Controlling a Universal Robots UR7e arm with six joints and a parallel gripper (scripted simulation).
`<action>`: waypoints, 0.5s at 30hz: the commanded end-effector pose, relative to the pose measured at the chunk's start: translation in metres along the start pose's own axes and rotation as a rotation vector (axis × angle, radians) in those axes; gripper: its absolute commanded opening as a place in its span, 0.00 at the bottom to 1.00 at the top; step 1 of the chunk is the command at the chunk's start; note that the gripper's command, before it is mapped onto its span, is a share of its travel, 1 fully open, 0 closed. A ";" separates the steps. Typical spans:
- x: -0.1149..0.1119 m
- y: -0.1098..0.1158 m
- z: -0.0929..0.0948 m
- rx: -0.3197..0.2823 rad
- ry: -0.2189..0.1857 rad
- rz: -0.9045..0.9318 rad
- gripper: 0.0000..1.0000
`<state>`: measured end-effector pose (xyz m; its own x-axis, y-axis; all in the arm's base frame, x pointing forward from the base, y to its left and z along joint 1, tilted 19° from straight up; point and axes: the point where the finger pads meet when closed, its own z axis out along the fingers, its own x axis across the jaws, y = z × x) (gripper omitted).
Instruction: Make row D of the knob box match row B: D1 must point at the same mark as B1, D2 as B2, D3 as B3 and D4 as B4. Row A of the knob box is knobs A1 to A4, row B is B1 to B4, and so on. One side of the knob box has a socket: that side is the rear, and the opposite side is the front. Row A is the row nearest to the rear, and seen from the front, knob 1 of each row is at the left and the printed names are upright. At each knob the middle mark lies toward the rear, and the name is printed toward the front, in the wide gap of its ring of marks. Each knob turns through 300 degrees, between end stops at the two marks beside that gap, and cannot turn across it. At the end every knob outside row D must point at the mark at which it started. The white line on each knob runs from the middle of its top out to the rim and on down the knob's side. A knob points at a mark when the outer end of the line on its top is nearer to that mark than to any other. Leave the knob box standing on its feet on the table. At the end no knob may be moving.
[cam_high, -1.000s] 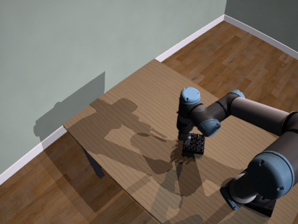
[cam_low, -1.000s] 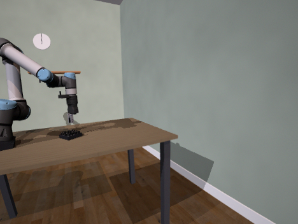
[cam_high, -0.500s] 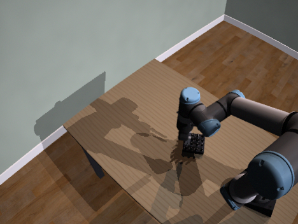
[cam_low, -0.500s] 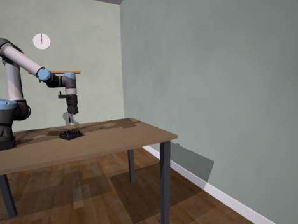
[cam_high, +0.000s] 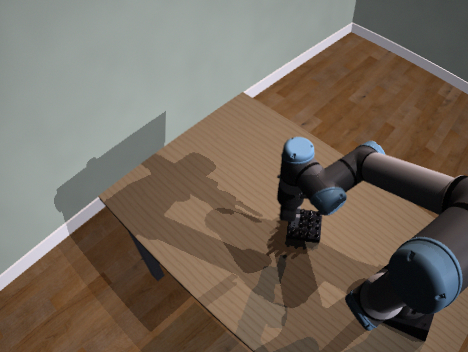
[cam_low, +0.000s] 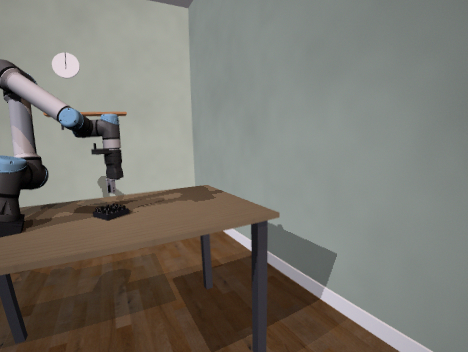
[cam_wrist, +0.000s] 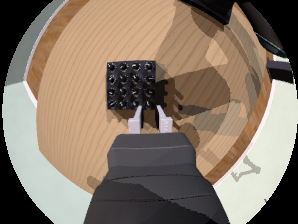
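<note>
The black knob box (cam_high: 304, 238) (cam_low: 111, 215) (cam_wrist: 130, 85) stands on the table, its knobs in a square grid. In the wrist view it lies nearly square to the picture, above and left of the fingers. White line marks show faintly on the knobs, but the printed names, the directions of the lines and the socket are too small or dark to tell. My gripper (cam_low: 111, 193) (cam_wrist: 149, 112) is partly open, with a gap and nothing between its fingers. It hangs above the box; in the wrist view its tips overlap the box's lower right corner. In the top view the fingertips are hidden.
The wooden table (cam_high: 200, 280) (cam_low: 225, 212) (cam_wrist: 75, 100) carries the box and the arm's base (cam_high: 407, 322) (cam_low: 11, 225). Dark arm shadows fall across the table and beside the box. The pale green wall (cam_high: 100, 60) (cam_low: 325, 125) rises beyond the table edge.
</note>
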<state>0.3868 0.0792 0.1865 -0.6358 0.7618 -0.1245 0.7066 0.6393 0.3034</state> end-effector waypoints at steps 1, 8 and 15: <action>0.000 0.000 0.000 -0.001 -0.001 0.000 0.46; 0.000 0.000 0.000 -0.001 -0.001 0.000 0.46; 0.000 0.000 0.001 -0.001 -0.001 0.000 0.46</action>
<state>0.3870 0.0792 0.1862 -0.6358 0.7617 -0.1246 0.7065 0.6394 0.3034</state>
